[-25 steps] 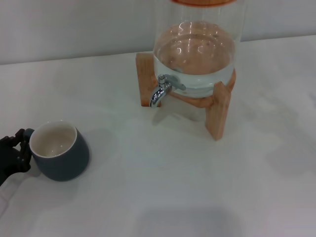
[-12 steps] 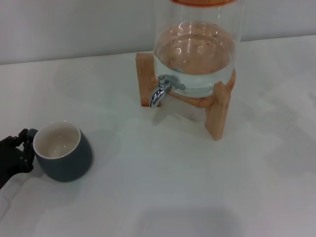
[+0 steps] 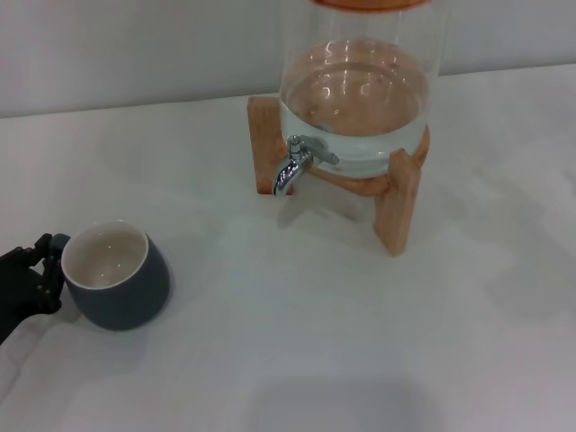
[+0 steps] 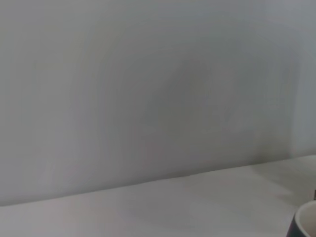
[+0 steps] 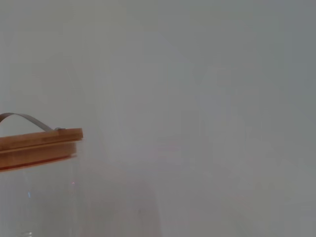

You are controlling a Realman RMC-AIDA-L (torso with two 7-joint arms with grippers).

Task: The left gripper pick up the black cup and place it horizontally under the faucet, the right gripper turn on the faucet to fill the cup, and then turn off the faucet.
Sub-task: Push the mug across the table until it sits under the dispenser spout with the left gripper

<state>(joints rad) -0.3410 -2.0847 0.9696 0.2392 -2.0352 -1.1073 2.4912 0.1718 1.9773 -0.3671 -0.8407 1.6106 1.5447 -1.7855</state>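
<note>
Black cup (image 4: 305, 223) edging into one corner, only its rim showing; white table (image 4: 148, 207) running to pale wall (image 4: 148, 89).

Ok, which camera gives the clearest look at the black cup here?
The head view: the whole black cup shows upright on the table, cream inside visible, with the left gripper at its handle side. The left wrist view catches only a sliver of its rim at the frame's corner. The right wrist view shows none of it.
</note>
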